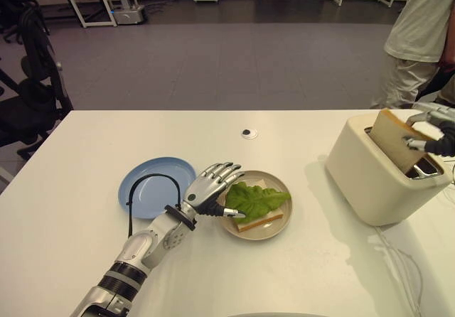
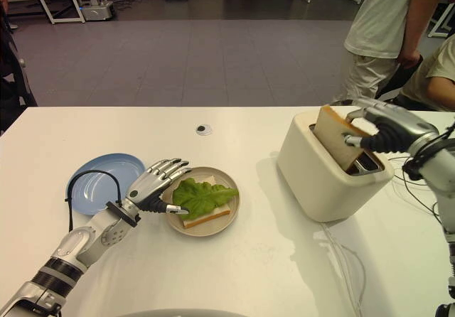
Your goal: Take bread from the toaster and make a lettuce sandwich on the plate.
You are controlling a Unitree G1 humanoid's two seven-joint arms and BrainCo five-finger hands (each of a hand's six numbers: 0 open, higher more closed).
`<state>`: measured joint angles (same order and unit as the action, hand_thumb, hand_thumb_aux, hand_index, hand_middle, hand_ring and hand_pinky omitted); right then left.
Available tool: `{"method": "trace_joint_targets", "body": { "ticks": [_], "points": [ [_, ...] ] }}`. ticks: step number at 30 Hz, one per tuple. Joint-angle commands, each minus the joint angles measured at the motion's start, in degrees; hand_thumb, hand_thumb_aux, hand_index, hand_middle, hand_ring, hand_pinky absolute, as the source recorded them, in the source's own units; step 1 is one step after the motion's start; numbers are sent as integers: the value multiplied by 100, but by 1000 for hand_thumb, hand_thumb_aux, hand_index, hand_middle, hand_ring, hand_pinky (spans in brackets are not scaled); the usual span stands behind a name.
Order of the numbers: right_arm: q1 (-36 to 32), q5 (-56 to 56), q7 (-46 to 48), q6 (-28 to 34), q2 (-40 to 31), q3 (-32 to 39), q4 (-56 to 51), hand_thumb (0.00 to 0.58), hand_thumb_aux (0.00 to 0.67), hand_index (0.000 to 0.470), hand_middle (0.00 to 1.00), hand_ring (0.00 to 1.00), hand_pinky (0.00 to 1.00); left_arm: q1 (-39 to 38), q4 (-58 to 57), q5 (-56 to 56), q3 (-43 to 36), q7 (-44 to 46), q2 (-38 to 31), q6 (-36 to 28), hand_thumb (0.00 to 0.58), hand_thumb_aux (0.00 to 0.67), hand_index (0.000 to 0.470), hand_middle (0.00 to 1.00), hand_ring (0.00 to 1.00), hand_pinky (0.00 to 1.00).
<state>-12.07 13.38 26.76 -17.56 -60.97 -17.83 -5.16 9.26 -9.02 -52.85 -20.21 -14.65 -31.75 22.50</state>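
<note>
Two hands: frame right, the right hand (image 2: 389, 133) clamps a bread slice (image 2: 333, 143) half out of the toaster (image 2: 313, 182); lower centre, the left hand (image 2: 158, 184), fingers spread, lies at the rim of the plate (image 2: 220, 226), beside lettuce (image 2: 199, 195) on another slice (image 2: 215, 210).

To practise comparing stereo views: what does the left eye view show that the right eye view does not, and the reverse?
Left eye view: most of a black chair beside the table. Right eye view: the wrist and forearm behind the right hand. Both: left hand at the plate of lettuce on bread; right hand gripping a slice in the toaster.
</note>
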Motion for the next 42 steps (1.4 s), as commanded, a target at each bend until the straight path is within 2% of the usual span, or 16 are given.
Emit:
{"method": "trace_joint_targets", "body": {
  "ticks": [1, 4, 6, 11, 17, 20, 25, 29, 36, 37, 40, 42],
  "points": [
    [-494, -1199, 349, 303, -7, -603, -169, 580, 670, 470, 0, 0, 0, 0, -24, 21, 35, -29, -47, -11, 0, 0, 0, 0, 0, 0],
    [-820, -1915, 689, 506, 137, -583, -285, 580, 670, 470, 0, 0, 0, -6, -16, 18, 70, -85, -67, -6, 0, 0, 0, 0, 0, 0],
    [-971, -2399, 1073, 667, 374, -298, -149, 580, 670, 470, 0, 0, 0, -23, 15, 17, 110, -142, -100, 10, 0, 0, 0, 0, 0, 0],
    [-1800, -3193, 2268, 1299, 1474, 1141, -60, 580, 670, 470, 0, 0, 0, -142, 386, 123, 544, -397, -341, 19, 0, 0, 0, 0, 0, 0],
    [-2519, -2862, 3113, 1771, 2811, 2595, -1053, 580, 670, 470, 0, 0, 0, -446, 1000, 131, 1259, -892, -713, 129, 0, 0, 0, 0, 0, 0],
    [-2700, -2489, 3341, 1716, 3336, 3129, -1753, 580, 670, 470, 0, 0, 0, -572, 1272, 34, 1403, -1003, -786, 178, 0, 0, 0, 0, 0, 0],
    [-2880, -1862, 3113, 1340, 3949, 3514, -2581, 580, 670, 470, 0, 0, 0, -607, 1415, -200, 1243, -957, -726, 228, 0, 0, 0, 0, 0, 0],
    [-2884, -1239, 2609, 818, 4161, 3684, -2945, 580, 670, 470, 0, 0, 0, -594, 1506, -390, 1098, -924, -715, 306, 0, 0, 0, 0, 0, 0],
    [-2981, -230, 1865, 30, 4075, 3931, -3341, 580, 670, 470, 0, 0, 0, -525, 1498, -944, 500, -837, -768, 643, 0, 0, 0, 0, 0, 0],
    [-2989, -159, 1792, -34, 4084, 3940, -3383, 579, 641, 450, 0, 0, 0, -508, 1436, -979, 406, -808, -762, 699, 0, 0, 0, 0, 0, 0],
    [-2990, -60, 1645, -186, 4126, 3932, -3447, 530, 473, 332, 0, 0, 0, -440, 1162, -937, 119, -541, -787, 910, 0, 0, 0, 0, 0, 0],
    [-2975, -20, 1607, -250, 4138, 3924, -3447, 496, 415, 291, 0, 0, 0, -408, 954, -838, -1, -360, -794, 999, 0, 0, 0, 0, 0, 0]
  ]
}}
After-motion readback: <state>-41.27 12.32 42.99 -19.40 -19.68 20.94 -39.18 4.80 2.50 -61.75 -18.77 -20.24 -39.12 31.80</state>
